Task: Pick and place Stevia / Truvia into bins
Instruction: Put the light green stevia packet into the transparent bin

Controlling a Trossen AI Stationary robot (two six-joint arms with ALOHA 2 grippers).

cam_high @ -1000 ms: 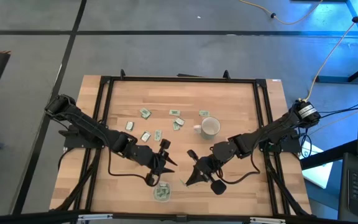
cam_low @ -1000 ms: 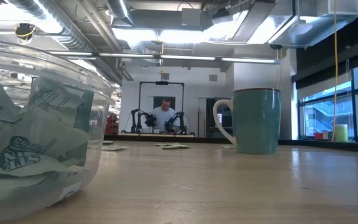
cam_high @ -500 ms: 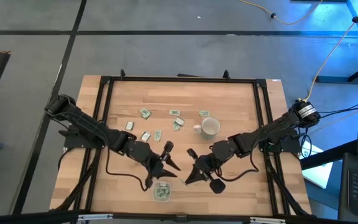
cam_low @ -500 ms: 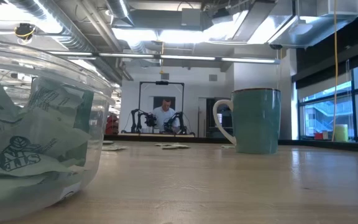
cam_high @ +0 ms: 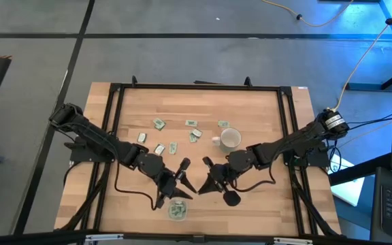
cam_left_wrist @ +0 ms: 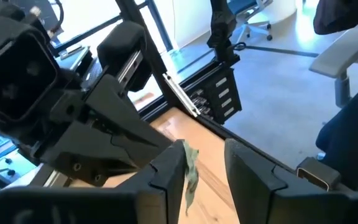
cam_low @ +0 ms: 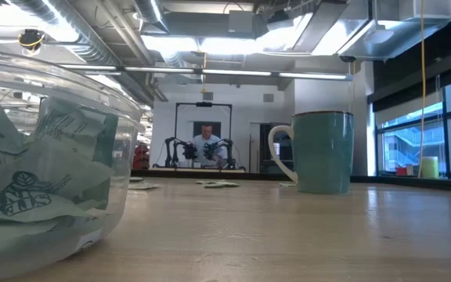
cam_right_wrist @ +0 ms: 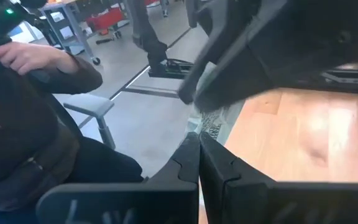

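Partly done: several sachets [cam_high: 177,211] already in clear dish [cam_high: 177,210] near front edge of desk [cam_high: 264,116]; approx 8 left scattered toward back edge. One sachet [cam_left_wrist: 190,174] held between left hand [cam_high: 185,178] fingers, apart; right hand [cam_high: 205,176] pinched together on it, mid-handover

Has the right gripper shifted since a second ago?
Yes. The right gripper has moved left and toward the back edge, toward the left gripper.
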